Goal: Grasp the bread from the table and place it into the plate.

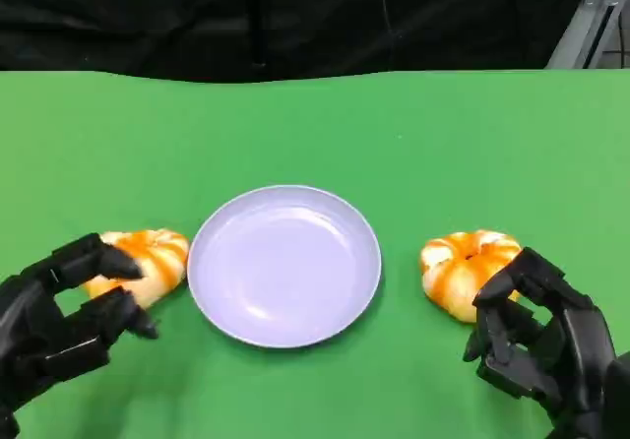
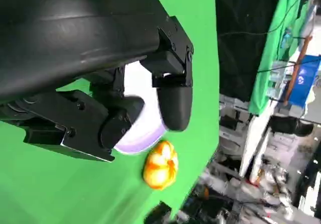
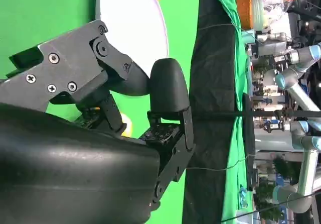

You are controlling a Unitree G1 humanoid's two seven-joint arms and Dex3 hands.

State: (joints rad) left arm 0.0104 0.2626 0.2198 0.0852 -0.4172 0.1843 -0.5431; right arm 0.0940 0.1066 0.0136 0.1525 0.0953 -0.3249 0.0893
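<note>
Reaching in beside the plate (image 1: 283,265), the left hand (image 1: 59,321) has its fingers (image 1: 103,260) apart in the air above the bread to the plate's left (image 1: 146,262), the fingertips not touching the roll. On the plate's other side the right hand (image 1: 541,336) curls its fingers (image 1: 512,286) at the near edge of the second bread (image 1: 463,267), touching or just short of it; nothing is clearly held. Both rolls lie on the green table (image 1: 394,134), just beside the plate's rim, and the plate itself holds nothing. From the left wrist view, the left hand (image 2: 100,98) partly covers the plate (image 2: 145,133), with the far roll (image 2: 160,164) beyond it. From the right wrist, the right hand (image 3: 100,108) shows a sliver of yellow bread (image 3: 125,126) between its fingers, the plate (image 3: 135,23) ahead. Behind the table hangs a black curtain (image 1: 295,16); the wrist views add lab clutter and robot arms (image 3: 293,83).
</note>
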